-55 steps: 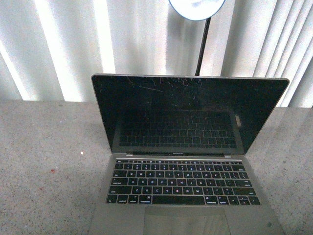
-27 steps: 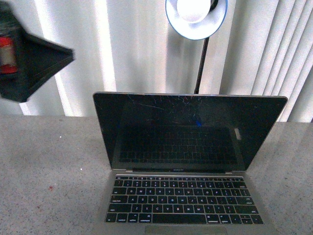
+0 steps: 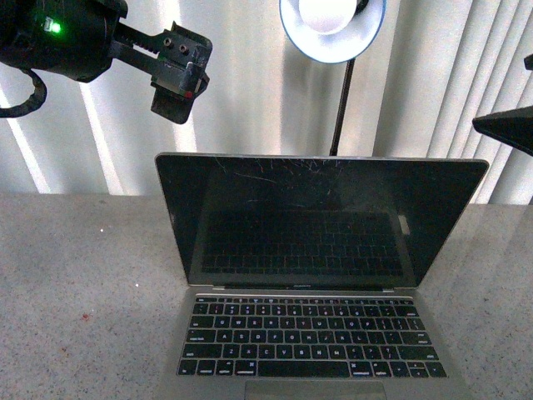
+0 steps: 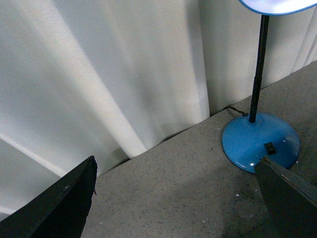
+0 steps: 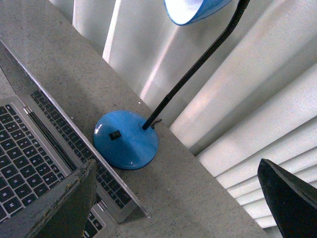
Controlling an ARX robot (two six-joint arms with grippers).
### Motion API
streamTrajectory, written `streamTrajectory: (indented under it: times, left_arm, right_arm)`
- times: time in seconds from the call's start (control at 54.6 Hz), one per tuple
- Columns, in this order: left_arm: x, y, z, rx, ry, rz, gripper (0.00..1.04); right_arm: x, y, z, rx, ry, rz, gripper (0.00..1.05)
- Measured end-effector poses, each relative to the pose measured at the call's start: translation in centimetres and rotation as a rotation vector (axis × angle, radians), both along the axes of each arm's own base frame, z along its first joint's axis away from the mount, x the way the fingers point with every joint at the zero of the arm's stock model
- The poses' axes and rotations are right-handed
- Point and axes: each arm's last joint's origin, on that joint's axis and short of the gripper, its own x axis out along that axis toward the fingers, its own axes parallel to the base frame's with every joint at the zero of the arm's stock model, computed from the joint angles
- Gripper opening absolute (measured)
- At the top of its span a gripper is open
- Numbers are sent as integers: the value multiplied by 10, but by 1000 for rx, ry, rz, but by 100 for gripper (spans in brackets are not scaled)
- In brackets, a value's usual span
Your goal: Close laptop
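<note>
In the front view the laptop [image 3: 321,292] stands open in the middle of the grey worktop [image 3: 75,275]. Its keyboard is toward the robot, and the dark, scratched screen is nearly upright, leaning a little back. The top edge of the lid runs from left to right. The closing move turns on this edge: a tool must come behind it and press it forward and down, onto the keys.

The left tool [image 3: 177,83] hangs high above the upper left corner of the lid, apart from it. Of the right tool [image 3: 504,129] only a dark wedge shows at the picture's edge, above and outside the upper right corner. I judge the right one a little nearer to the lid, but depth is difficult to read here. A blue lamp [image 3: 333,29] stands behind the screen.

In the left wrist view the left tool [image 4: 177,168] has its two fingers [image 4: 64,208] spread wide, with nothing between them. It faces the lamp's base and the pale curtain [image 4: 99,64]. The laptop is not seen, so I think it lies below this tool and nearer to the robot.

In the right wrist view the right tool [image 5: 177,171] is also spread wide and empty. The right part of the laptop, keys and raised lid, lies close to one finger [image 5: 59,208]. The lamp's base is just behind the lid.
</note>
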Motion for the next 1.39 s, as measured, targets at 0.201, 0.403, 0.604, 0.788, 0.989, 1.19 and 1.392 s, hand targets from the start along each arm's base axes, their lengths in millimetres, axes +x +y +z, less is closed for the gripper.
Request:
streamTrajectory:
  times: [0.201, 0.403, 0.604, 0.788, 0.989, 1.19, 1.392]
  left_arm:
    - [3, -16, -1, 63, 36, -5, 78]
    - [3, -33, -15, 150, 111, -89, 35]
    - [10, -36, -7, 198, 94, -120, 4]
    - [13, -35, -17, 264, 150, -133, 4]
    - [14, -36, -18, 292, 168, -141, 4]
    - [10, -39, -22, 322, 210, -164, 4]
    - [8, -43, -24, 326, 219, -176, 4]
  right_arm:
    - [19, 18, -2, -66, 28, 107, 65]
    - [36, 34, -6, -191, 28, 202, 21]
    - [42, 44, 4, -229, 14, 241, 3]
    - [44, 49, 2, -256, 54, 266, 3]
    - [43, 53, -2, -277, 62, 286, 3]
    - [41, 54, -7, -299, 69, 304, 3]
    - [38, 47, -14, -312, 90, 303, 3]
